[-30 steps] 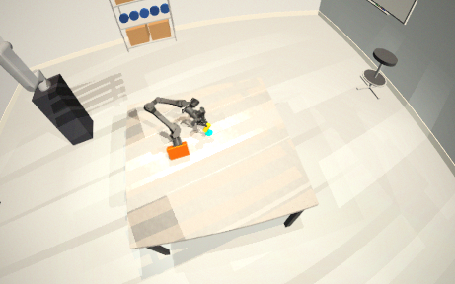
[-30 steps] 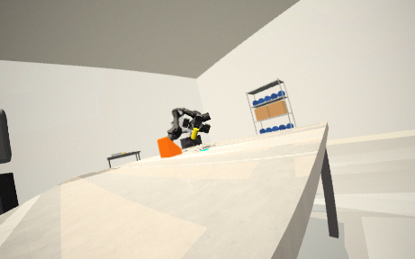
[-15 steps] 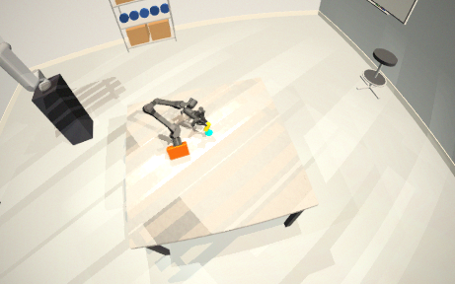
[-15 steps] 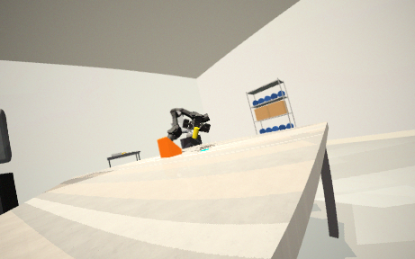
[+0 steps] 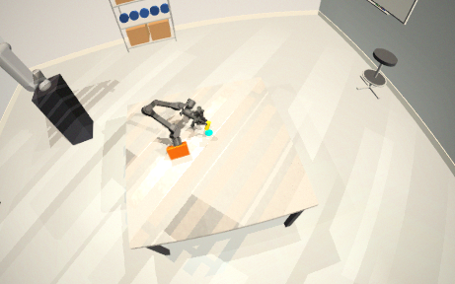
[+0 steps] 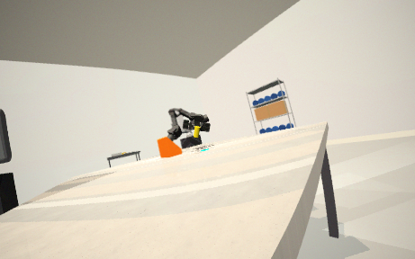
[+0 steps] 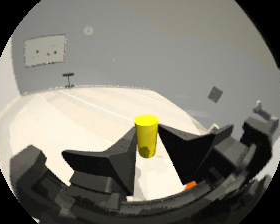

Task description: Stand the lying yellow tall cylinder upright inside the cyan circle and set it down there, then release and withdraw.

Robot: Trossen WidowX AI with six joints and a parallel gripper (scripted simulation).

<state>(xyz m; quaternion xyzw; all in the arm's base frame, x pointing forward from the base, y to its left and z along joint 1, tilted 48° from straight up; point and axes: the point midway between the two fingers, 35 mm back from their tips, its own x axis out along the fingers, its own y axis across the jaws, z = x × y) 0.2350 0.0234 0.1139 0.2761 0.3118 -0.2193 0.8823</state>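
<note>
The yellow tall cylinder (image 5: 207,126) (image 6: 196,132) (image 7: 146,136) is held off the table, close to upright in the exterior view. My gripper (image 5: 205,122) (image 6: 197,128) (image 7: 145,127) is shut on it, with one dark finger on each side of it in the wrist view. The flat cyan circle (image 5: 209,132) (image 6: 204,150) lies on the table below the cylinder. In the exterior view a gap shows between the cylinder's lower end and the table. The circle is not visible in the wrist view.
An orange block (image 5: 178,151) (image 6: 169,147) stands on the table (image 5: 251,173) (image 6: 157,198) beside the arm; a bit of orange (image 7: 191,185) shows at the bottom of the wrist view. A grey robot arm on a black pedestal (image 5: 65,110) stands off the table.
</note>
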